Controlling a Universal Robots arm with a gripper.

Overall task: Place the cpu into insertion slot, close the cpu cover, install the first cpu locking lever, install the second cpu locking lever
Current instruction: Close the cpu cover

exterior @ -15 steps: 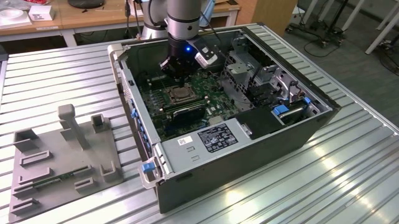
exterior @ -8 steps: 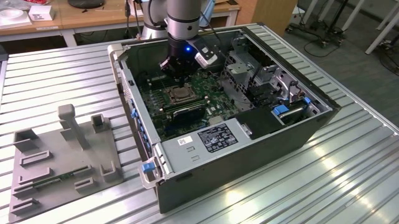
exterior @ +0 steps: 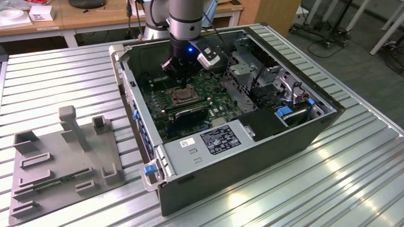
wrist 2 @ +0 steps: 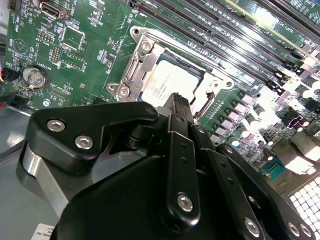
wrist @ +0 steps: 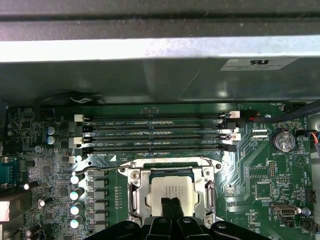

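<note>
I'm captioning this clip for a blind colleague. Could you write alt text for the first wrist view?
The gripper, fingers together, points at the square chip, which lies flat, framed by the silvery metal cover, on the green circuit board. Long black memory slots run alongside, with the grey case wall behind them.

I see the cpu (wrist: 172,191), pale and square, lying flat in the silver-rimmed insertion slot (wrist: 133,175) on the green board. The cpu cover (wrist: 172,172) lies down, framing it.
</note>
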